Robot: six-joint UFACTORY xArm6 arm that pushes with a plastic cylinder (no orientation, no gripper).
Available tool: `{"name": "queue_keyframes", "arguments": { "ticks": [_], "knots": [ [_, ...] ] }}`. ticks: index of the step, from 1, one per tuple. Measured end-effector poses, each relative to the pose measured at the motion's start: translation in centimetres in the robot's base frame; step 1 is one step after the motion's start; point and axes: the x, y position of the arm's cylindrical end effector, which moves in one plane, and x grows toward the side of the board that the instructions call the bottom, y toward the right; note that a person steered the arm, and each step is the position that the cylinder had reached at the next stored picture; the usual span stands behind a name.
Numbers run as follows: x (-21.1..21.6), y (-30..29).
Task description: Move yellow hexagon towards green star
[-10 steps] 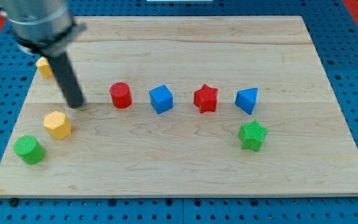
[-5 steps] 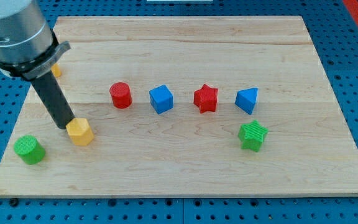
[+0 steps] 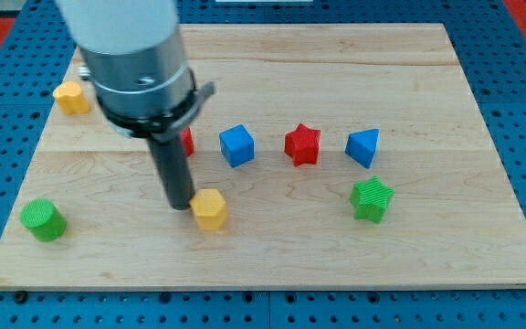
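The yellow hexagon [image 3: 210, 209] lies on the wooden board [image 3: 272, 247], below the row of blocks and left of centre. My tip [image 3: 181, 205] touches its left side. The green star [image 3: 371, 199] sits at the view's right, well to the right of the hexagon and at about the same height.
A row across the middle holds a red cylinder [image 3: 187, 141] partly hidden behind the rod, a blue cube [image 3: 237, 145], a red star [image 3: 302, 144] and a blue triangular block [image 3: 362, 147]. A green cylinder [image 3: 42, 219] sits at the lower left, a small yellow block [image 3: 71, 97] at the upper left.
My tip came down to the yellow hexagon's left side and pushed it to the right and slightly down, from near the green cylinder to below the red cylinder.
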Motion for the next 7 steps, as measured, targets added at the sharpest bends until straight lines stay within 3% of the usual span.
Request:
{"name": "queue_keyframes", "arguments": {
  "ticks": [2,6,7],
  "knots": [
    [4.2,1.3],
    [1.5,10.0],
    [-1.5,2.3]
  ]
}}
